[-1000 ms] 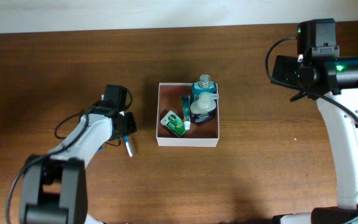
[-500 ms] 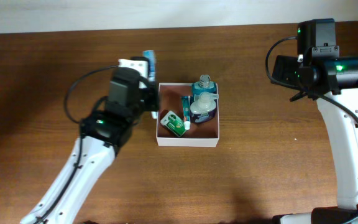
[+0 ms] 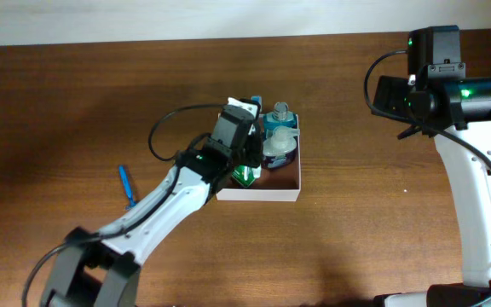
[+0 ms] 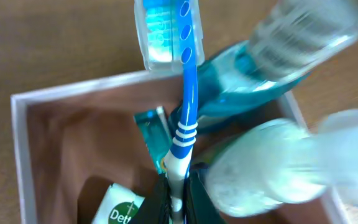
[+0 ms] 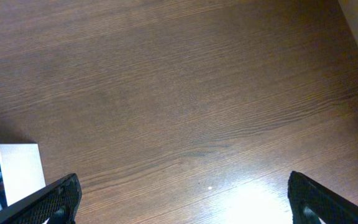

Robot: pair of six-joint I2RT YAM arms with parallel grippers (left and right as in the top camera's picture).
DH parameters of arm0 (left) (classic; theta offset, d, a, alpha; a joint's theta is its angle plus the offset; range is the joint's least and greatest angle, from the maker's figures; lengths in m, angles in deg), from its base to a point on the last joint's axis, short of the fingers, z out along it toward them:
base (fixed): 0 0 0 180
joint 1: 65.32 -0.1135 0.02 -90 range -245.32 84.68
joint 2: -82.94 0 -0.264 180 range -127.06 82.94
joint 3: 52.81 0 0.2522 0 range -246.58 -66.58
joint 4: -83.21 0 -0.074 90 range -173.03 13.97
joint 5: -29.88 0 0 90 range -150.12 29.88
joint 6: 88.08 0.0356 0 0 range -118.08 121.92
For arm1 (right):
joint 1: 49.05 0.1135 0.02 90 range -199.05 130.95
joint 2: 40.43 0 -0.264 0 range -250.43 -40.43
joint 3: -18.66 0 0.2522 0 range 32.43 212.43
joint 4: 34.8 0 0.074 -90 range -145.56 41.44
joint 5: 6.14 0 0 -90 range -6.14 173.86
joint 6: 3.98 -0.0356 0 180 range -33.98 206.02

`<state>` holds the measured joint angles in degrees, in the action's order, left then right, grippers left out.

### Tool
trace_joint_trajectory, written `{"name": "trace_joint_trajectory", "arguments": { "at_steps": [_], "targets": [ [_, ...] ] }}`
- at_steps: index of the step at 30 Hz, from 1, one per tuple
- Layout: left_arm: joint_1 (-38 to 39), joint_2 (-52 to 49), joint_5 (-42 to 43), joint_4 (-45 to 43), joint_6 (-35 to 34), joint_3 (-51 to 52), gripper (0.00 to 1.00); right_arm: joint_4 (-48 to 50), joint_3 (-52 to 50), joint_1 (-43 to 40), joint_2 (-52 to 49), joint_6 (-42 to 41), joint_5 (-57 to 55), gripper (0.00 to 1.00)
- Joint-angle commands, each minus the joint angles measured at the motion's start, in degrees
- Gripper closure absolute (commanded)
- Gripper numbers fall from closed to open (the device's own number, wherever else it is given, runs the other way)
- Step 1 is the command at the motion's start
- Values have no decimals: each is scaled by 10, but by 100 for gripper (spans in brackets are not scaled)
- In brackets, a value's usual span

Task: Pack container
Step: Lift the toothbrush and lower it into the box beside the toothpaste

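- Overhead: The container (image 3: 257, 195) sits midway between the bench's left and right edges, nearer the far edge.
- My left gripper (image 3: 244, 128) is over the container's far left corner. I judge this is so the load can drop into the free strip beside the bottles (image 3: 278, 141).
- My right arm is parked near the far right corner, well clear of the container, which leaves the left arm room to work.
- A blue stick (image 3: 125, 184) lies flat toward the left edge, unpacked. I cannot tell what it is.
- Left wrist: My left fingers (image 4: 159, 200) are pressed onto the lower handle of a toothbrush (image 4: 185, 124). Its capped head points away over the container's wall (image 4: 20, 143).
- A low grip keeps the long end free to clear the bottles. A green pack (image 4: 120, 208) lies on the floor below.
- Right wrist: My right gripper (image 5: 182, 180) is spread wide and holds nothing. Only a white corner of the container shows at the left edge of this view.
- Surface: The bench (image 5: 179, 81) is dark brown wood grain, smooth, with a glare patch.
- Room: A pale strip runs beyond the far edge. Nothing more can be made out.
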<state>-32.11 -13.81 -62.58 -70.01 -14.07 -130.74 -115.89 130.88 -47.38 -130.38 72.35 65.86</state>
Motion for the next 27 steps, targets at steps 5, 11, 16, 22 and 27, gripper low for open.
{"name": "trace_joint_trajectory", "arguments": {
  "at_steps": [5, 11, 16, 22, 27],
  "targets": [
    [1, -24, -21, -2, -1, -5, 99, 0, 2, -2, 0, -3, -7, 1],
    [1, -49, -43, -2, -29, -4, 100, 0, 2, -2, 0, -3, -7, 1],
    [2, -67, -45, -1, -39, -4, 99, 0, 2, -2, 0, -3, -7, 2],
    [2, -76, -45, -2, -39, -4, 95, 0, 2, -2, 0, -3, -7, 1],
    [2, -75, -41, -2, -39, -5, 72, 0, 2, -2, 0, -3, -7, 2]
  ]
}}
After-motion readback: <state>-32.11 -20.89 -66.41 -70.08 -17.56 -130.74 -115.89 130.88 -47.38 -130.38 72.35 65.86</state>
